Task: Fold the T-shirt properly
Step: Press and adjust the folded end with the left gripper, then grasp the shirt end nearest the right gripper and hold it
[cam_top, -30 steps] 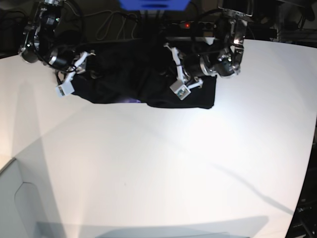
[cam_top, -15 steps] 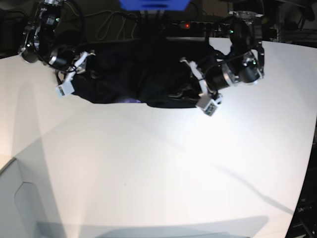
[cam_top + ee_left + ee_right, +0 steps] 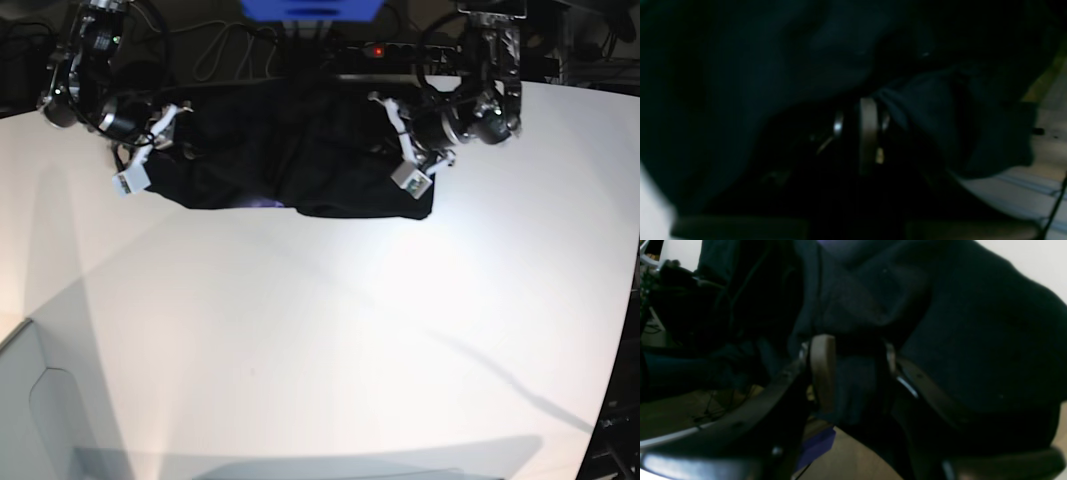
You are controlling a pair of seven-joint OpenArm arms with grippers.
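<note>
Black T-shirt [image 3: 973, 340] cloth fills most of the frame from 12 to 4 o'clock. The right gripper [image 3: 853, 373] sits at centre, its two fingers [image 3: 821, 370] part open over a bunched fold of the fabric. White table [image 3: 1033, 260] shows at 1 o'clock; cables lie dim at 9 o'clock.

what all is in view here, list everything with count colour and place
T-shirt: one, black, bunched at the table's far edge
table: one, white, fills most of the base view
power strip: one, black with a red light, behind the table
blue object: one, top centre, cut off by the frame
left tool: one, clamped on shirt cloth
right tool: one, cloth between its fingers
</note>
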